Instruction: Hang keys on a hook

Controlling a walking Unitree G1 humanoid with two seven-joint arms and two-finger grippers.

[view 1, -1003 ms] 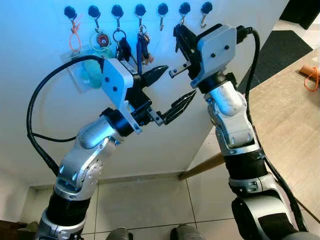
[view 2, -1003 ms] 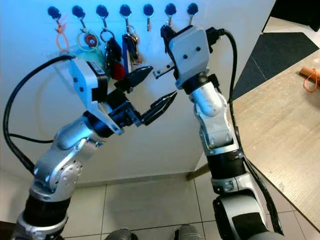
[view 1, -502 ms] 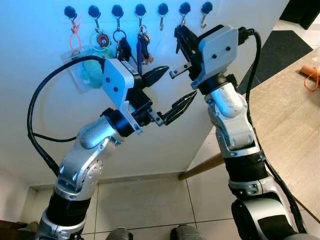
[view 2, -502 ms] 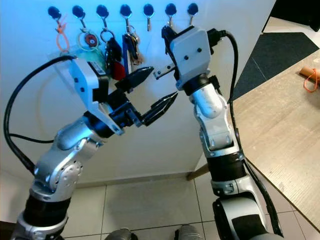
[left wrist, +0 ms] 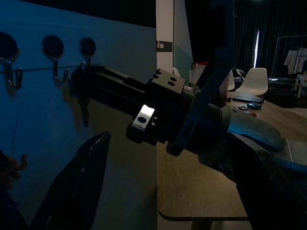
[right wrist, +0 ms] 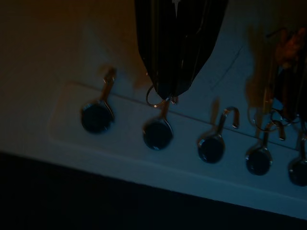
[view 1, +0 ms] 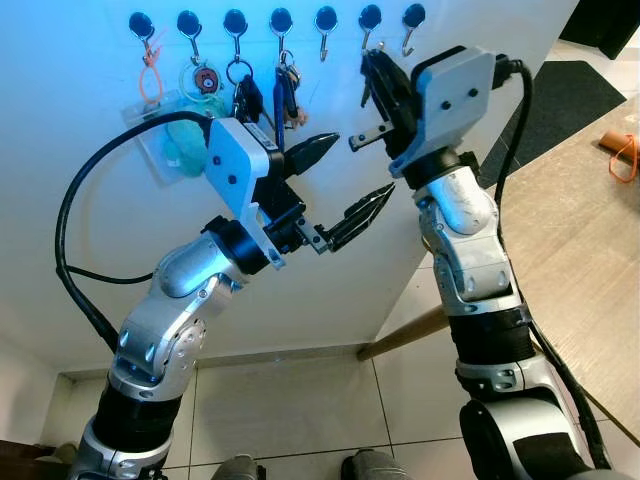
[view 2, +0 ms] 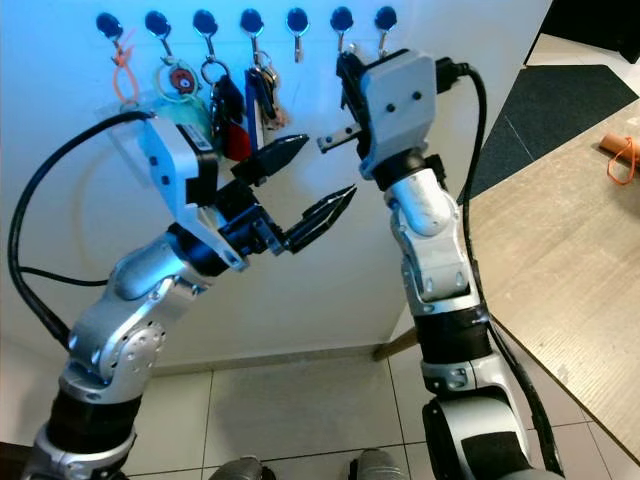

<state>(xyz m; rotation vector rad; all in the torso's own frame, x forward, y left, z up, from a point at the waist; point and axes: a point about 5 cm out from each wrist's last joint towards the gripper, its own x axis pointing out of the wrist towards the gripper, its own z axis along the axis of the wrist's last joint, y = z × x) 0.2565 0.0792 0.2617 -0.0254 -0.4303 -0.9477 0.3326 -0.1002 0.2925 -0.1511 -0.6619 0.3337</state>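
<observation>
A row of black-knobbed hooks (view 1: 325,19) runs along the white wall. My right gripper (view 1: 370,65) is raised just below the sixth hook (view 1: 369,17). In the right wrist view its fingers (right wrist: 175,48) are shut, with a thin key ring (right wrist: 153,97) pinched at their tips right beside a hook (right wrist: 158,132). From the head views the ring is hidden behind the fingers. My left gripper (view 1: 343,180) hovers lower, in front of the wall, open and with nothing in it.
Bunches of keys (view 1: 285,85), a round tag (view 1: 204,78) and an orange loop (view 1: 150,70) hang on the left hooks. A wooden table (view 1: 580,240) with an orange item (view 1: 625,155) stands at the right, a dark mat (view 1: 575,95) beyond it. Tiled floor lies below.
My right gripper has shifted a little to the right along the hook row. The left arm has stayed put.
</observation>
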